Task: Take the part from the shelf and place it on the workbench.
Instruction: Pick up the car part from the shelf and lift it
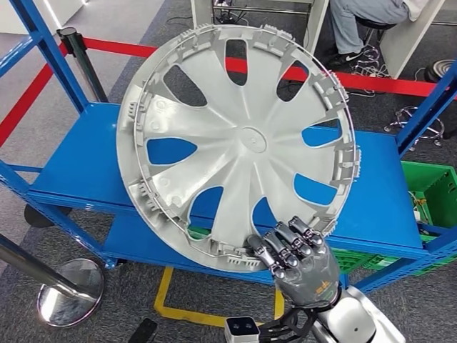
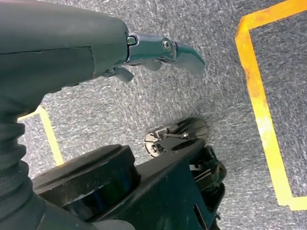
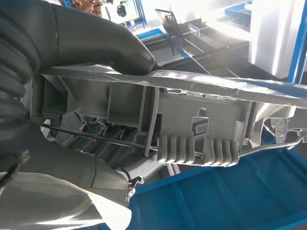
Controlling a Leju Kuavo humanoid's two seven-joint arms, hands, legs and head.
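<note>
The part is a large silver wheel cover (image 1: 237, 143) with cut-out spokes, its inner ribbed side facing me, raised and tilted above the blue shelf (image 1: 86, 164). My right hand (image 1: 293, 257) grips its lower rim, fingers curled over the edge. Up close in the right wrist view, the rim (image 3: 188, 120) with its clips and wire ring sits between the thumb (image 3: 101, 38) and the fingers below. My left hand (image 2: 159, 50) hangs beside my body over grey carpet, fingers straight and apart, holding nothing.
Blue upright posts (image 1: 46, 46) frame the shelf on both sides. A green crate (image 1: 436, 193) stands at the right, a red barrier strap (image 1: 377, 82) behind, a chrome stanchion base (image 1: 70, 289) at the lower left. A seated person (image 1: 366, 21) is at the back. Yellow floor tape (image 1: 178, 311) lies below.
</note>
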